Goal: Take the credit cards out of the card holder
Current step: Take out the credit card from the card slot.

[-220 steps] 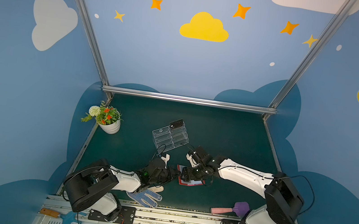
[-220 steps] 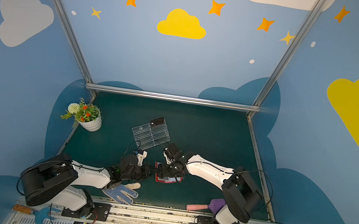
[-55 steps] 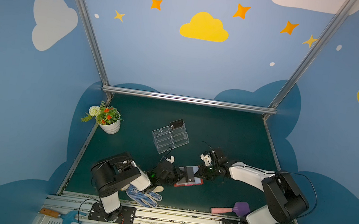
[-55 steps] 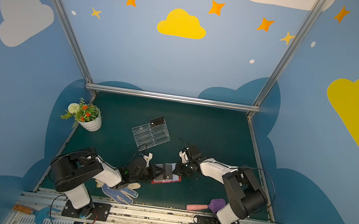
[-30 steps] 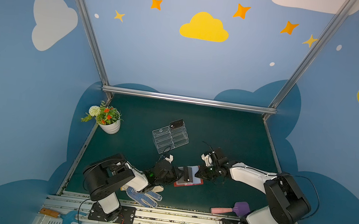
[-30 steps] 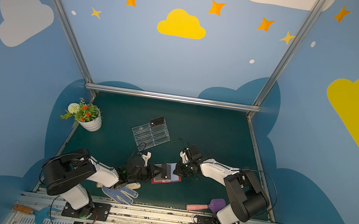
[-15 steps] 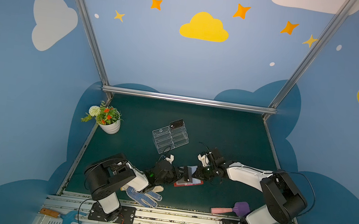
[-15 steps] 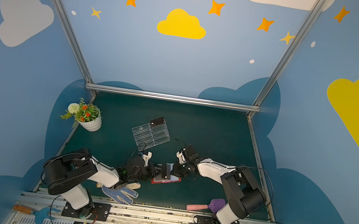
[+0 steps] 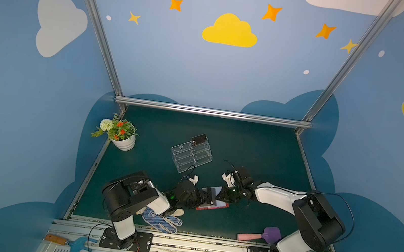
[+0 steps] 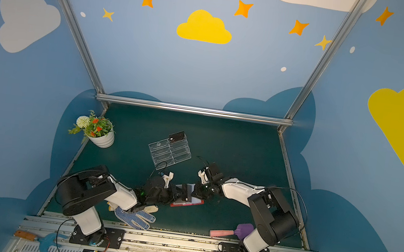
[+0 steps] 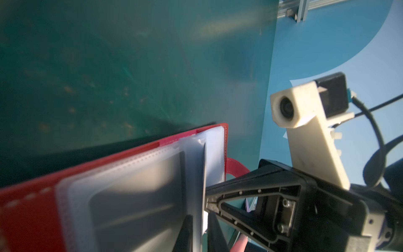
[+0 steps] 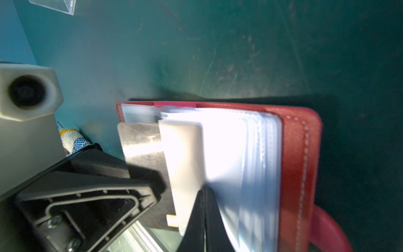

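As right pincer point(image 9: 220, 197) pinches card holder point(image 12: 301, 152), left pincer point(image 9: 205, 198) grips card point(image 12: 142, 146).

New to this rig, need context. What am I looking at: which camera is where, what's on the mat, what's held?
Two white-and-black robot arms with two-fingered grippers face a dark green mat. Two pictures come from one overhead stereo camera; two from cameras on the wrists. Centre: an open red leather-like wallet with clear plastic sleeves. The left gripper is shut on a dark flat card partly out of a sleeve; the right gripper is shut, pinching a sleeve. Also there: a clear acrylic tiered stand, a potted plant, a blue-dotted glove, a purple scoop.
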Available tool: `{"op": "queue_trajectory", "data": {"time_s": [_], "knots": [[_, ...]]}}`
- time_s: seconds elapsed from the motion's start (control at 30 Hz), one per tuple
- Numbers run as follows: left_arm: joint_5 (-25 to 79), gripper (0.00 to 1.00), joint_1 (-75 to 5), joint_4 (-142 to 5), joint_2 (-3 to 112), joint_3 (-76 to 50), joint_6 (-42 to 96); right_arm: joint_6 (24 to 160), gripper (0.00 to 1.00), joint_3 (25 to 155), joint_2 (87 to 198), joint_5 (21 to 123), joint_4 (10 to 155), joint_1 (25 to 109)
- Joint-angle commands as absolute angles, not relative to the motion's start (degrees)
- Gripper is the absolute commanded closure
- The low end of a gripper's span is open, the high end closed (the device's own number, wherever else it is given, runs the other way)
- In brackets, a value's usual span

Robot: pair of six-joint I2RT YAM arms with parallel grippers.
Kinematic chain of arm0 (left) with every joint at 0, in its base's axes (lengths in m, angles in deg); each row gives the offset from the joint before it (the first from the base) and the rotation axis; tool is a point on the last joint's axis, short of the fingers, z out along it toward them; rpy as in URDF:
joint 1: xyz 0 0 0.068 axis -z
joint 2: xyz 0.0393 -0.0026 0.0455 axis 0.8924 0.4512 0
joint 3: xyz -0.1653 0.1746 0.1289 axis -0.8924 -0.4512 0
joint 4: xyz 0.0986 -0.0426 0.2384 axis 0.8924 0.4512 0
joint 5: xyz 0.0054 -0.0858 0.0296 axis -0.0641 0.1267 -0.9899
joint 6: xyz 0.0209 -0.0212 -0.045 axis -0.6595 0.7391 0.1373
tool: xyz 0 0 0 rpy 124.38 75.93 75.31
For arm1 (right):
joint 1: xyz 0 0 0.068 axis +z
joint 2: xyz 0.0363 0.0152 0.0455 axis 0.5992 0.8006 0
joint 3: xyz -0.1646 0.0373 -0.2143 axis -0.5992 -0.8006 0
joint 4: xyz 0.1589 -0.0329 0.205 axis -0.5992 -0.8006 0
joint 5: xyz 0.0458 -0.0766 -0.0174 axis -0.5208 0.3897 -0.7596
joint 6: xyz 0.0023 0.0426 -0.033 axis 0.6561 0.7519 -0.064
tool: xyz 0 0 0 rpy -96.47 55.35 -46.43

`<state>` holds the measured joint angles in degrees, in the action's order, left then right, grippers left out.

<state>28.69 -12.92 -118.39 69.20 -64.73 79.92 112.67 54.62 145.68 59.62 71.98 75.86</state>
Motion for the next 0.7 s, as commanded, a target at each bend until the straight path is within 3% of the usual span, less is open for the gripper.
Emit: {"op": "queue_trajectory", "data": {"time_s": [0.0, 0.43, 0.67], "knots": [[28.8, 0.96, -13.0, -117.7, 69.1, -64.2, 79.2, 112.9, 0.94, 54.1, 148.0, 62.3, 68.7, 76.4], [32.2, 0.96, -19.4, -103.6, 56.1, -64.1, 72.4, 112.9, 0.93, 53.9, 146.2, 62.9, 68.2, 75.8], [39.5, 0.96, -24.1, -88.3, 48.0, -58.8, 61.1, 110.7, 0.82, 55.6, 141.0, 63.5, 65.9, 75.6]]}}
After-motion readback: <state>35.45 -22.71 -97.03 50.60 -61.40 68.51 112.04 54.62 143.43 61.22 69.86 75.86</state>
